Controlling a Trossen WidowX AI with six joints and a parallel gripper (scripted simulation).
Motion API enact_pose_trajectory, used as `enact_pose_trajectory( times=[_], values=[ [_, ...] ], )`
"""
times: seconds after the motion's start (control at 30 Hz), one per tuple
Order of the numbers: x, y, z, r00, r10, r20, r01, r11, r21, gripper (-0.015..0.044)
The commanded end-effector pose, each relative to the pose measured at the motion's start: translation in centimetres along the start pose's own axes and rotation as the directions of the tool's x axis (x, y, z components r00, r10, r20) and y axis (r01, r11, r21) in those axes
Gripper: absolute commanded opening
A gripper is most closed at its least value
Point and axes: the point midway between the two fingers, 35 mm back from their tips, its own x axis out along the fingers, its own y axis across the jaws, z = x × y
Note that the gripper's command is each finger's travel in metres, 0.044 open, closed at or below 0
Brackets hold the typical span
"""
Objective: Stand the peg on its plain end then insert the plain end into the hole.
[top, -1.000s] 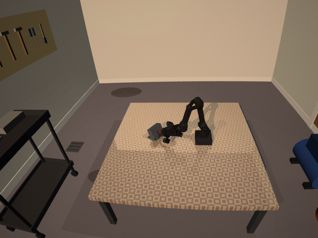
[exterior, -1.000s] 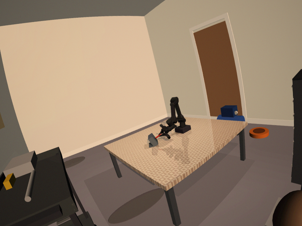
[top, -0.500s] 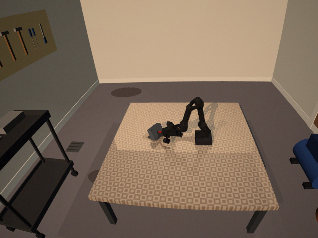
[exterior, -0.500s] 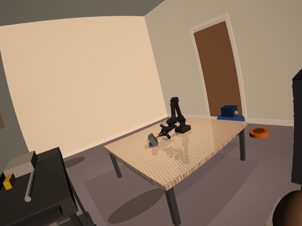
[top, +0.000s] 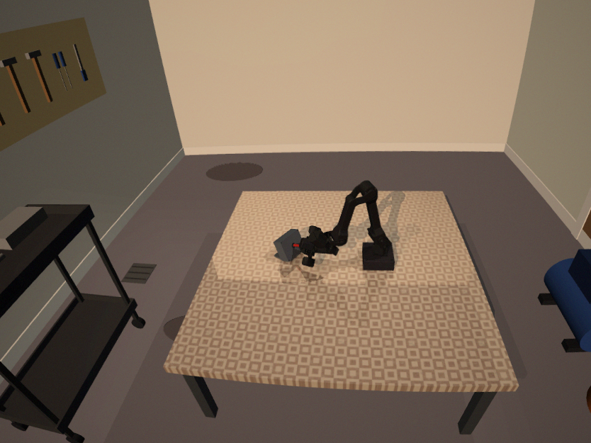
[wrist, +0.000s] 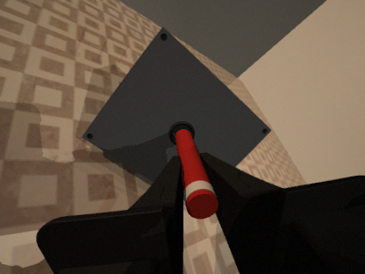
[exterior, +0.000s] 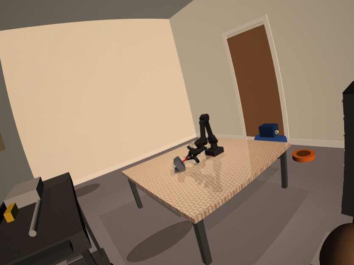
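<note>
The dark grey sloped panel [top: 284, 247] [exterior: 178, 164] [wrist: 145, 99] stands on the table. Its hole [wrist: 181, 125] shows as a dark ring in the wrist view. The red peg [top: 295, 245] [exterior: 185, 160] [wrist: 189, 156] points at the panel, its white band [wrist: 199, 186] and red end cap nearest the wrist camera. Its plain end is at the mouth of the hole, overlapping the lower part of the ring; whether it is inside, and how deep, I cannot tell. My gripper [top: 302, 245] [exterior: 189, 157] [wrist: 189, 161] is shut on the peg, behind its plain end, close in front of the panel.
The patterned table [top: 345, 334] [exterior: 218, 182] carries the panel and the arm's base [top: 378, 258] [exterior: 214, 151]. In the wrist view the panel's corners have small dark screw holes. A black cart [top: 64, 349] stands on the floor beside the table.
</note>
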Motion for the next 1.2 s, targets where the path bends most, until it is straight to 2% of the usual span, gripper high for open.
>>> enact_pose_trajectory(
  times=[0.0, 1.17],
  values=[
    [0.2, 0.1, 0.2, 1.0, 0.003, 0.004, -0.003, 1.0, 0.0, 0.0],
    [2.5, 0.0, 0.1, 1.0, 0.002, 0.005, -0.002, 1.0, 0.0, 0.0]
  ],
)
